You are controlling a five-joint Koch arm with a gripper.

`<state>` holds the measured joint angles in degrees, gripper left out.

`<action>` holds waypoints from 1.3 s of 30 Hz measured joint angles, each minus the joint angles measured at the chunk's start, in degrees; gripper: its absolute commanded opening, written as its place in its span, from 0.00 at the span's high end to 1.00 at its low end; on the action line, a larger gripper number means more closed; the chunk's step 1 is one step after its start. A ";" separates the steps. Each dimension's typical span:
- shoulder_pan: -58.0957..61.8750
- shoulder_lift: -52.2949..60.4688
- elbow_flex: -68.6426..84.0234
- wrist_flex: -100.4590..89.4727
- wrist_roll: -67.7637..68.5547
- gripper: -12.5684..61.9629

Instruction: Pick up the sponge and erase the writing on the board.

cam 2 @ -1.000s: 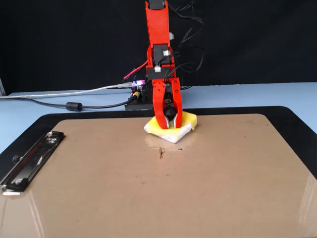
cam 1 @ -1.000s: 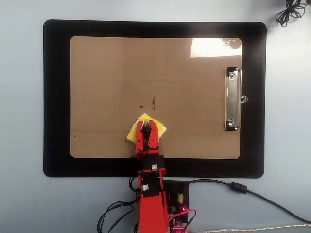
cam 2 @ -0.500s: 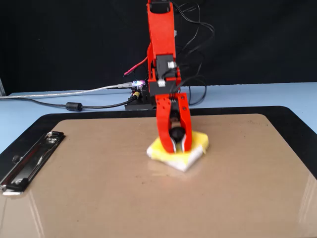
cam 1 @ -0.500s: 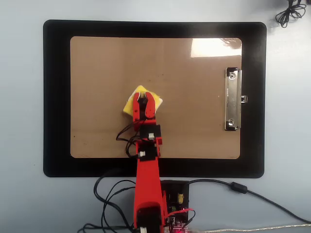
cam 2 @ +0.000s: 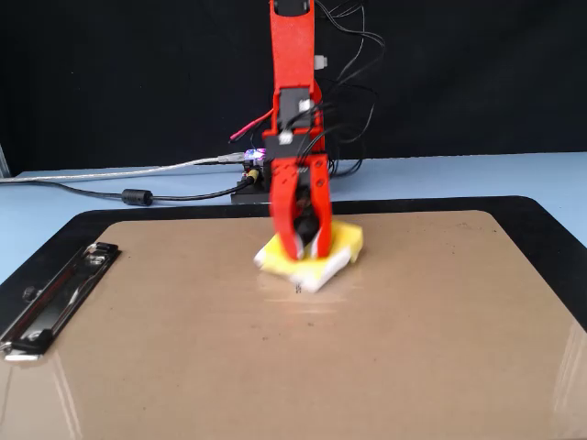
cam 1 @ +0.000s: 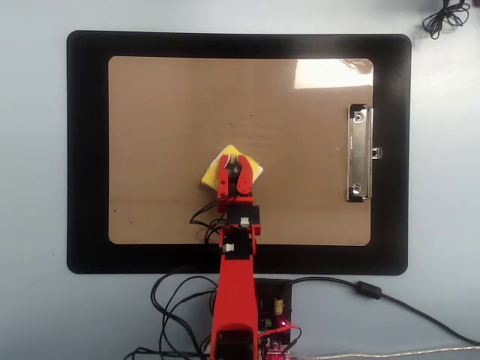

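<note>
The yellow sponge [cam 1: 253, 169] with its white edge [cam 2: 316, 275] lies on the light-brown board [cam 1: 165, 112] a little below its middle in the overhead view. My red gripper [cam 1: 235, 162] comes down on it from the arm's side and is shut on the black knob at the sponge's centre [cam 2: 304, 249]. In the overhead view the writing is hidden under the sponge and the gripper. In the fixed view a tiny dark trace of the writing [cam 2: 298, 289] shows on the board right at the sponge's near edge.
The board rests on a larger black mat [cam 1: 86, 150]. Its silver clip [cam 1: 360, 154] sits on the right short side in the overhead view, at the left [cam 2: 55, 298] in the fixed view. The arm's base electronics [cam 1: 274, 315] and cables [cam 2: 138, 194] lie beyond the mat.
With the sponge held, the gripper first pushed out over the mark, then slid right and back toward the base. The mark, plain one second ago, is now almost wholly covered.
</note>
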<state>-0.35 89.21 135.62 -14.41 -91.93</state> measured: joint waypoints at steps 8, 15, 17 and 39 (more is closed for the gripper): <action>0.35 -3.52 1.32 -5.10 -0.26 0.94; 0.18 22.94 24.52 -3.78 0.09 0.94; 0.53 19.42 21.71 -3.69 0.09 0.94; -18.46 2.11 11.16 -14.33 -2.20 0.94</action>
<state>-18.81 91.32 146.78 -28.74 -94.13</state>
